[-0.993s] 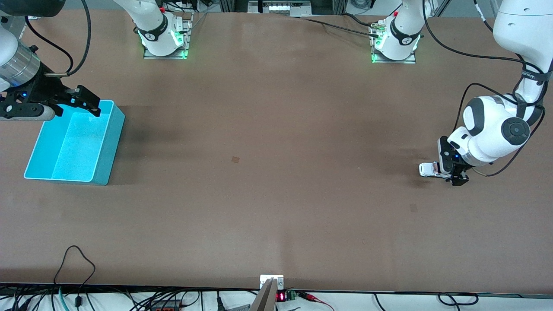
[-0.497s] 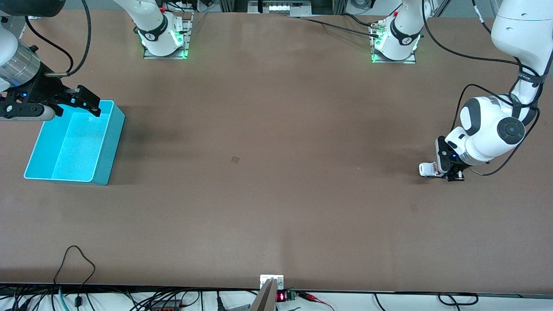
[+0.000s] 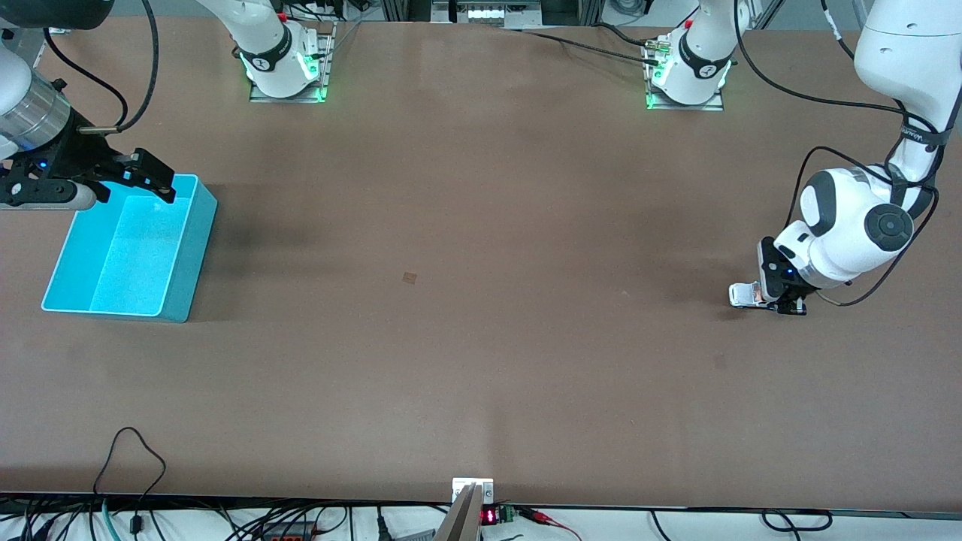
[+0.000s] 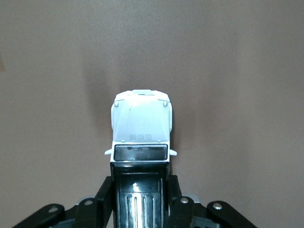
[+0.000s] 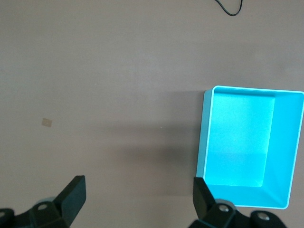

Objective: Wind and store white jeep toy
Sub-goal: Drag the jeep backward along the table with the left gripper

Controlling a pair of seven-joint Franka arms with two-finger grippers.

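The white jeep toy [image 3: 742,294] stands on the table near the left arm's end, with its hood pointing toward the right arm's end. In the left wrist view the white jeep toy [image 4: 141,124] shows its white hood and black roof. My left gripper [image 3: 782,302] is down at the table and shut on the jeep's black rear; its fingers [image 4: 103,198] press both sides of the roof. My right gripper [image 3: 113,184] hangs open and waits over the cyan bin's [image 3: 192,255] edge farthest from the front camera. The right gripper [image 5: 138,190] holds nothing, and the cyan bin [image 5: 205,137] has nothing in it.
A small tan mark [image 3: 409,278] lies mid-table. Both arm bases [image 3: 285,68] stand along the table's edge farthest from the front camera. Cables [image 3: 131,458] and a small box [image 3: 472,488] lie at the edge nearest the front camera.
My left gripper has closed on the jeep's rear and its wrist shifted slightly. The jeep has stayed in place. The right arm has not moved.
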